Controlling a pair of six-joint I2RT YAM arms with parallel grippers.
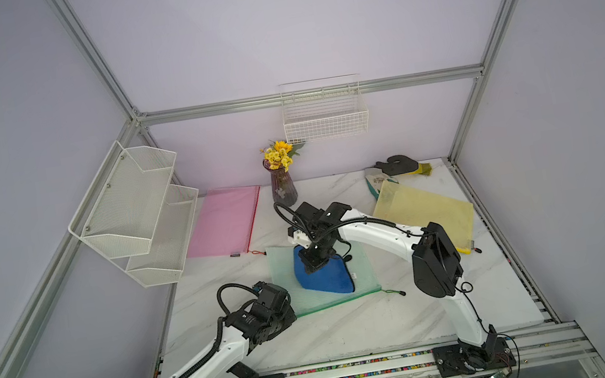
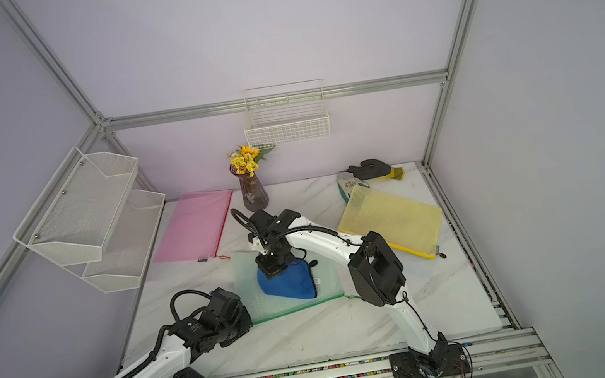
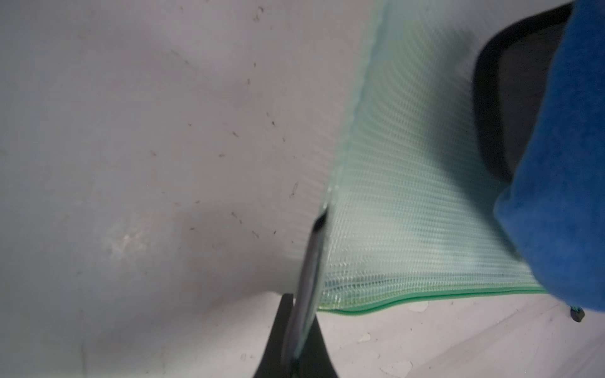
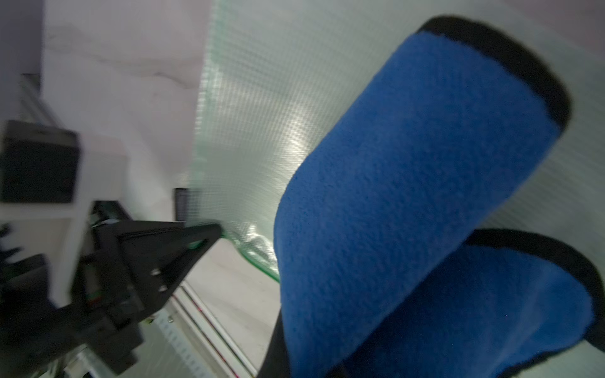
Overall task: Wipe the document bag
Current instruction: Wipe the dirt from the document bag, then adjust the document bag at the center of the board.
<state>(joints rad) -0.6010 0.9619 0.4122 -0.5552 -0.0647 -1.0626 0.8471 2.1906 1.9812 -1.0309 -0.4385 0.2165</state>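
Note:
The green mesh document bag point(image 1: 366, 284) point(image 2: 251, 291) lies flat mid-table in both top views. A blue cloth point(image 1: 330, 277) point(image 2: 295, 286) with a black border hangs over it. My right gripper point(image 1: 314, 265) point(image 2: 272, 271) points down, shut on the cloth's far end. In the right wrist view the cloth point(image 4: 409, 196) hangs folded over the bag point(image 4: 262, 114) and hides the fingertips. My left gripper point(image 1: 290, 309) point(image 3: 299, 343) is shut on the bag's near-left corner; the left wrist view shows the bag's edge point(image 3: 409, 196) pinched between the black fingers.
A pink bag point(image 1: 224, 222) lies at the back left and a yellow bag point(image 1: 425, 216) at the right. A vase of yellow flowers point(image 1: 283, 186) stands just behind the right arm. Gloves point(image 1: 399, 165) lie at the back right. A white mesh shelf point(image 1: 134, 215) overhangs the left edge.

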